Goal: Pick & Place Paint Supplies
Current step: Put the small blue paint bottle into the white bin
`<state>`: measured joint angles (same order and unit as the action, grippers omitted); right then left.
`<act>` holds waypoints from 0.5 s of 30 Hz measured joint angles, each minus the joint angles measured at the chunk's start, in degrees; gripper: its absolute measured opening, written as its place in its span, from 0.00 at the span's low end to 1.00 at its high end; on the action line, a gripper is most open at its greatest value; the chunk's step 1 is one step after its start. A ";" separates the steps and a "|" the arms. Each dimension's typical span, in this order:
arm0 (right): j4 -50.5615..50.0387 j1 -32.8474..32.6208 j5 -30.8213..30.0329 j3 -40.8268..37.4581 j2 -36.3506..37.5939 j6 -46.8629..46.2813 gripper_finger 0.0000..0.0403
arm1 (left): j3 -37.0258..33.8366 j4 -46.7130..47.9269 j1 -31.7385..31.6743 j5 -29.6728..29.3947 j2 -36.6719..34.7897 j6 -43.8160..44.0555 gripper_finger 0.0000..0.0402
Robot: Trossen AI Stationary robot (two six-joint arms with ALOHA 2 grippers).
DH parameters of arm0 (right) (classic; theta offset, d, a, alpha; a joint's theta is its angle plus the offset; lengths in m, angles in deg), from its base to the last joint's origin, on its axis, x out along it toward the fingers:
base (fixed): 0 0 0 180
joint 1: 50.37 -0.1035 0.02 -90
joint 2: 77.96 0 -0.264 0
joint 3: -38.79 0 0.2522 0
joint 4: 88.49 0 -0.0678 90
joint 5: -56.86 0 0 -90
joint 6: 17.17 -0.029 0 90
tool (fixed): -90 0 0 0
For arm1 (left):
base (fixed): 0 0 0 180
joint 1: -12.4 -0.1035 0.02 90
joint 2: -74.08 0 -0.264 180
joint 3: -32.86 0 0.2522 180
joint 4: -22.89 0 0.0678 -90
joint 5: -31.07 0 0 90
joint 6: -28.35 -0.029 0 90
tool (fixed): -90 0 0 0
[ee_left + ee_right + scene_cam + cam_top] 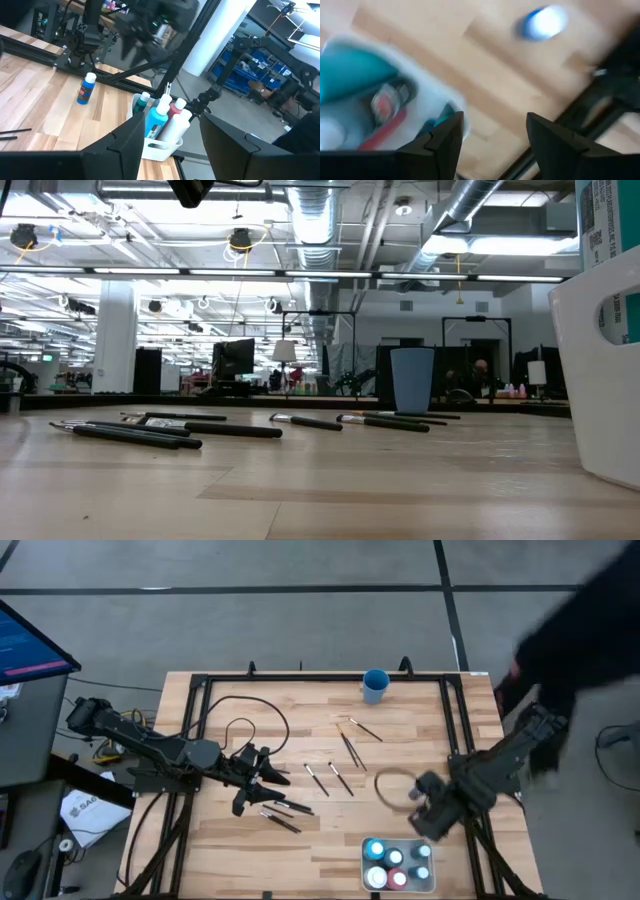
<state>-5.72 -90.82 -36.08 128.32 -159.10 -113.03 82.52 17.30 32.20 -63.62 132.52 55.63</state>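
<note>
Several thin dark paintbrushes (340, 778) lie flat on the wooden table's middle; they also show in the low view (235, 430). Several paint bottles (390, 865) stand upright in the white tray (432, 885) near the front edge. One blue bottle (87, 87) stands on the table by the black frame, also a blur in the right wrist view (545, 22). My right gripper (425, 818) hangs open above the table just beyond the tray, pointing down, nothing between its fingers (495, 125). My left gripper (255, 778) stands open and level above the left brushes, facing the tray (172, 130).
A blue cup (376, 686) stands at the far edge. A black cable loop (395, 785) lies beside my right arm, another (250, 730) by my left arm. A black frame (445, 710) borders the table. A person in dark clothes is at the far right.
</note>
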 joint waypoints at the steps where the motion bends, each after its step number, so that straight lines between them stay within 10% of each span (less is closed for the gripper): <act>1: -1.54 1.40 -0.13 0.00 0.69 0.02 0.51 | 0.00 0.00 0.00 0.00 0.00 0.00 0.45; 15: -1.46 15.14 -0.53 -5.07 1.01 10.65 0.59 | 0.00 0.00 -0.01 0.00 0.00 0.01 0.45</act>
<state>-7.18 -75.68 -36.61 123.24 -158.10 -102.37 82.52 17.30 32.19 -63.62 132.52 55.64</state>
